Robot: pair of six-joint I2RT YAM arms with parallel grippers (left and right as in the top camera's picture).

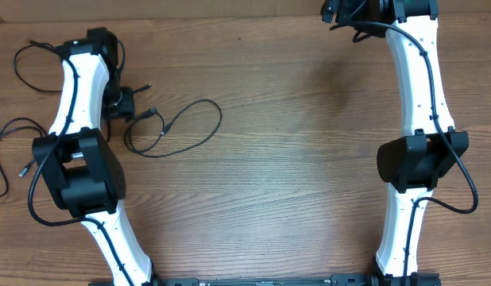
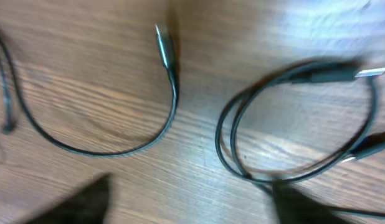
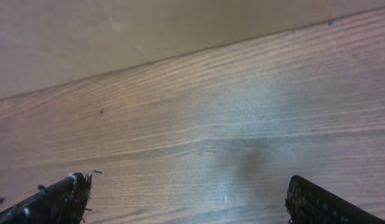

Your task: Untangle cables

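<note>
brown wood-grain table (image 1: 293,175), soft glare

Overhead straight down; wrist views close, oblique; cables (image 1: 220,117) shared with left.

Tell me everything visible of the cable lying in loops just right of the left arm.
The cable is a thin black cord, rubbery-looking, lying flat on the wooden table in two joined loops, a small one left and a larger one right. Two small plug ends show, one at the left and one near the middle. It is slack and untangled; only the table visibly touches it.
</note>
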